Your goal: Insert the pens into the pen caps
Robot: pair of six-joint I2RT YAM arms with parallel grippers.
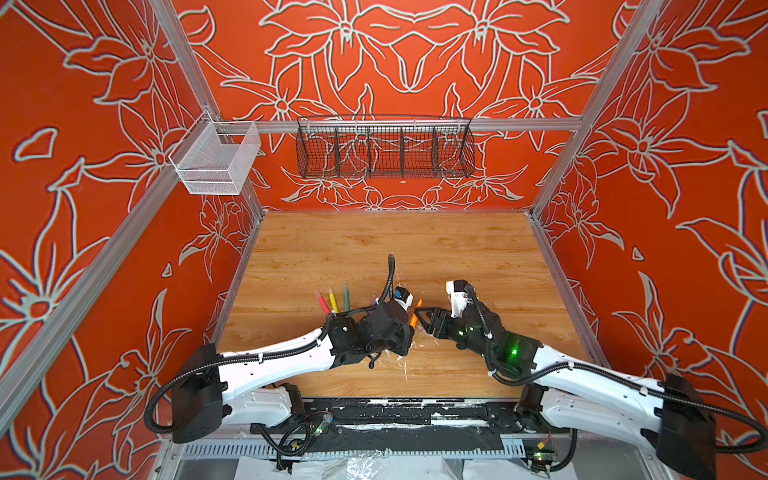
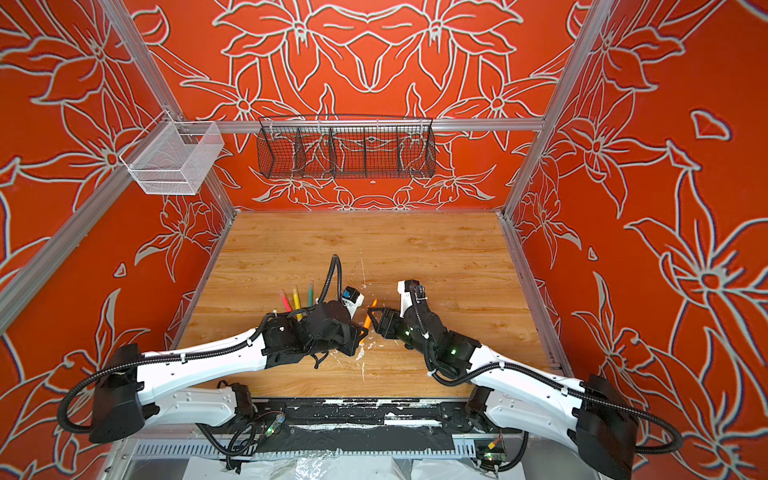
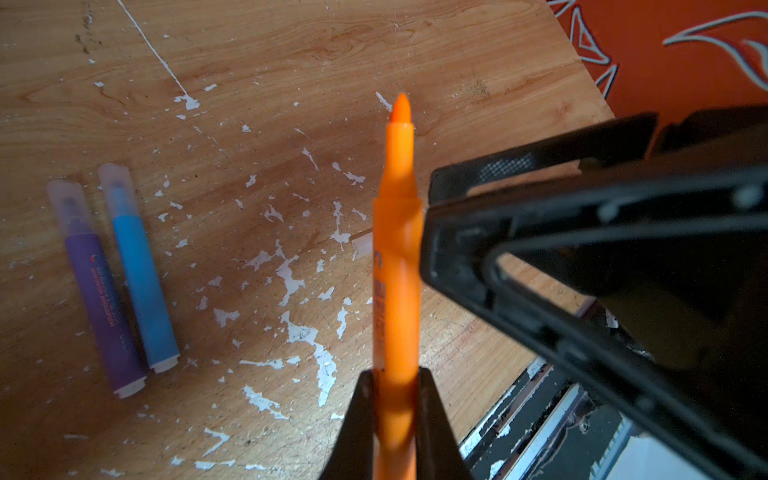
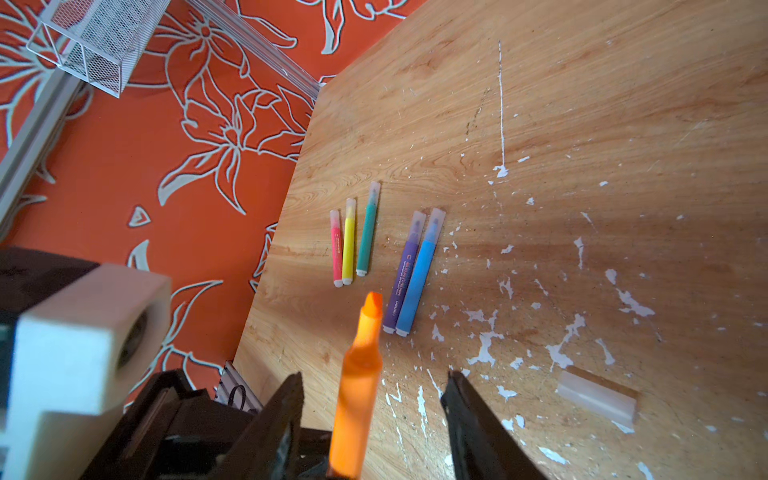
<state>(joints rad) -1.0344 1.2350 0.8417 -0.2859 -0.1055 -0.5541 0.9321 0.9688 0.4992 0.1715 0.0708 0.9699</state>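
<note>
Orange pen (image 3: pixel 397 249) is uncapped and clamped by its lower barrel in the closed left gripper (image 3: pixel 395 382), with its tip reaching out past the fingertips. The right gripper (image 4: pixel 372 384) faces it with its jaws apart, the barrel between them and untouched. One clear cap (image 4: pixel 596 399) lies loose on the table (image 4: pixel 582 104) beside the right gripper. The purple pen (image 4: pixel 401 278) and blue pen (image 4: pixel 417 278), both capped, lie together beyond the orange tip.

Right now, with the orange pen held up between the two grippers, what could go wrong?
The right gripper stands open astride the uncapped orange pen; closing could smear its felt tip.
The left gripper pinches the pen well back from that tip, so a push may tilt it.
The loose clear cap lies among white flecks, easy to miss.
</note>
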